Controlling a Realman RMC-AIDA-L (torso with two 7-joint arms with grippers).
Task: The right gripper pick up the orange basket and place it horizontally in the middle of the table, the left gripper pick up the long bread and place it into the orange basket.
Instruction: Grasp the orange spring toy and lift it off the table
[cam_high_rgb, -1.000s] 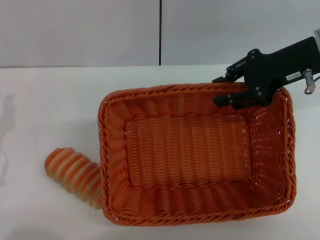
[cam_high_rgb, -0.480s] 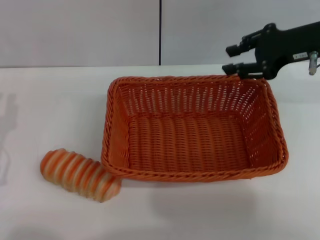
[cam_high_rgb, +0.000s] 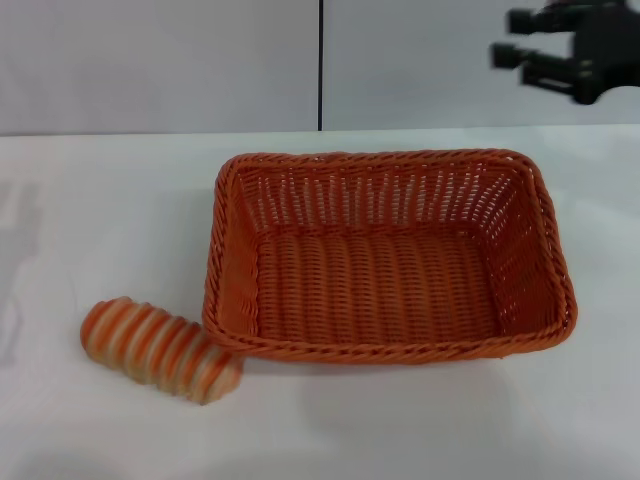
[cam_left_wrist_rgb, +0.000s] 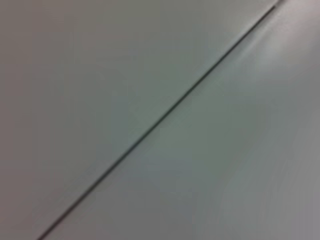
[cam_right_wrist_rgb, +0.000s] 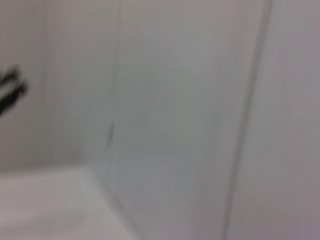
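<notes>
The orange basket lies flat on the white table, its long side running left to right, and nothing is inside it. The long bread, striped orange and cream, rests on the table against the basket's front left corner. My right gripper hangs in the air above and behind the basket's back right corner, open, with nothing between its fingers. The left gripper is out of view; the left wrist view shows only a wall seam.
A grey panelled wall with a dark vertical seam stands behind the table. Bare tabletop lies left of the basket and along the front edge. The right wrist view shows wall panels and a small dark shape at one edge.
A second ago the right gripper held the basket's back right rim, tilted. The basket now lies flat; the gripper has let go and risen up and to the right. The bread shifted slightly.
</notes>
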